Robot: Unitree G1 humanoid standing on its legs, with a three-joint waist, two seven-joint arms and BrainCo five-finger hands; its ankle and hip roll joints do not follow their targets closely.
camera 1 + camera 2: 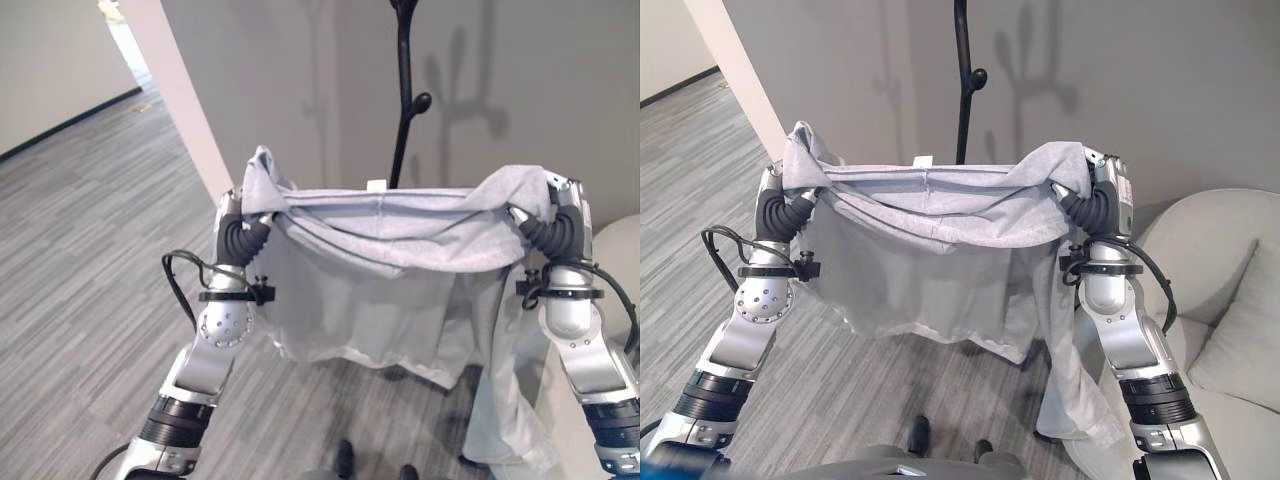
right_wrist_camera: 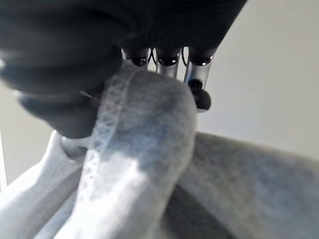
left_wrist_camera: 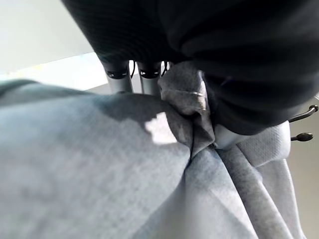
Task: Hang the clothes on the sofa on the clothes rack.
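Note:
A light grey garment (image 1: 390, 270) is stretched out in the air between my two raised hands, its body and a sleeve hanging down toward the floor. My left hand (image 1: 236, 215) is shut on the garment's left shoulder, cloth bunched between thumb and fingers (image 3: 124, 74). On the other side my right hand (image 1: 1110, 190) is shut on the right shoulder; the fingers (image 2: 169, 62) curl over a fold with a stitched hem. The black clothes rack (image 1: 405, 90) stands just behind the garment against the wall, one knobbed hook (image 1: 421, 102) showing above the cloth.
A pale grey sofa (image 1: 1220, 300) with a cushion (image 1: 1240, 355) stands at the right, close to my right arm. A white wall corner (image 1: 175, 90) rises at the left, with a corridor of grey plank floor (image 1: 80, 200) beyond it. The rack's base is hidden behind the cloth.

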